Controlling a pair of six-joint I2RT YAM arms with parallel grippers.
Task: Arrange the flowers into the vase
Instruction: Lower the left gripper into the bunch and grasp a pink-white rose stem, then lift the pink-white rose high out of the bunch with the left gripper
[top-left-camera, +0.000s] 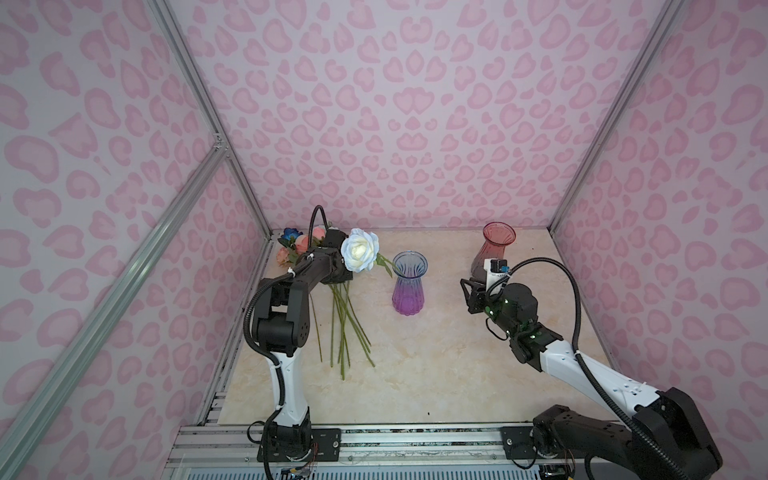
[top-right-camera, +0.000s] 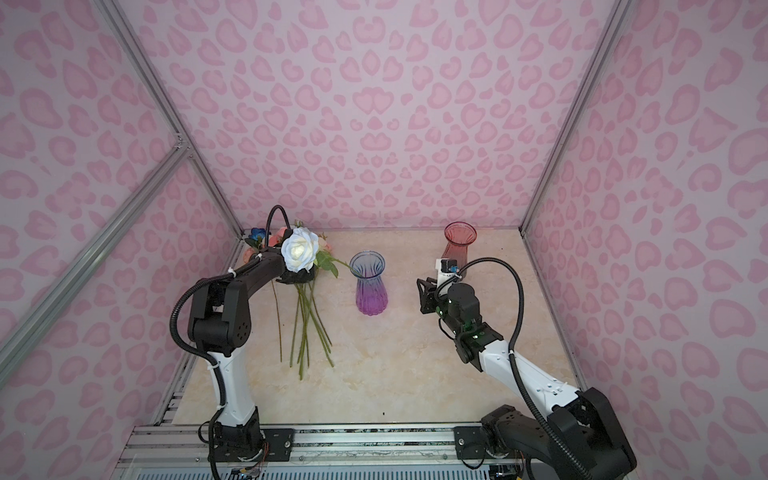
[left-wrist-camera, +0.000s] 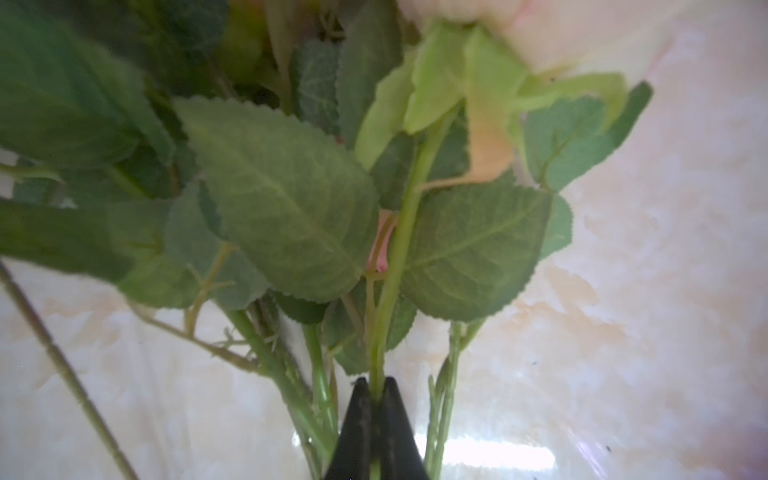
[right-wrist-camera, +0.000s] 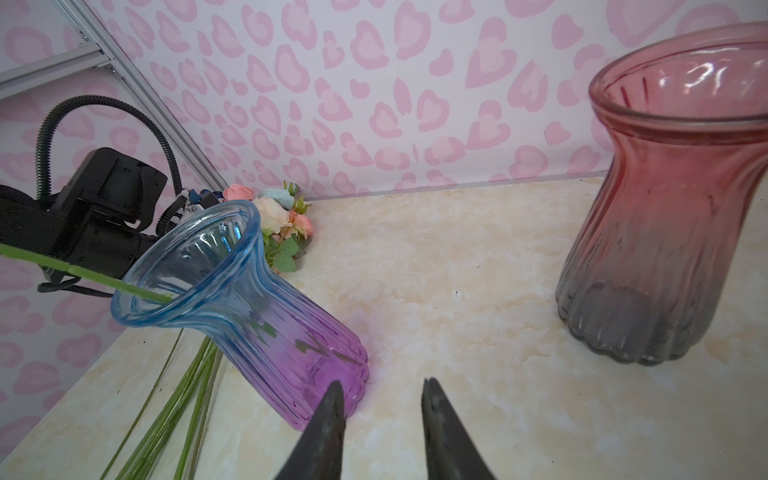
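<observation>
We see a cream marbled tabletop (top-left-camera: 415, 374), upright blue-to-purple ribbed glass vase (top-left-camera: 409, 286) mid-table, red-to-grey ribbed glass vase (top-left-camera: 496, 249) back right, long-stemmed artificial roses (top-left-camera: 345, 328) lying back left, heads seemingly coral and blue.

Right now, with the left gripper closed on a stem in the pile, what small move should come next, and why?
Probably lift the left gripper slowly, a little. It is shut on the cream rose's stem, whose leaves overlap the other flowers; the white rose, its stem in the blue-purple vase's mouth, hangs above that arm.

White rose (top-left-camera: 360, 250) stem tip is inside the blue-purple vase (top-left-camera: 409, 291).
</observation>
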